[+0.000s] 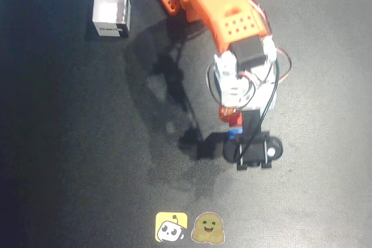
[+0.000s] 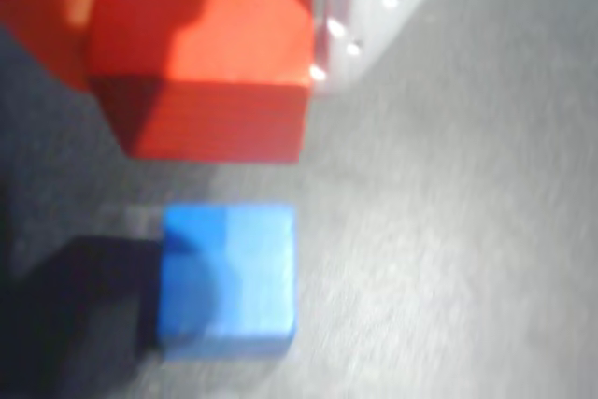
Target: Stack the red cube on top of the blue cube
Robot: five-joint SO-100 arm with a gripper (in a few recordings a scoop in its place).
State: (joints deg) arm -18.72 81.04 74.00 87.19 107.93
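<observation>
In the wrist view the red cube sits clamped between the jaws at the top, above the table, with the blue cube lying on the table toward 6 o'clock from it, apart. Overhead, the gripper hangs right of centre; a white box stands toward 10 o'clock and two stickers lie at 6 o'clock.

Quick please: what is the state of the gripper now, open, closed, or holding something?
Gripper: closed on the red cube, held above the blue cube.
</observation>
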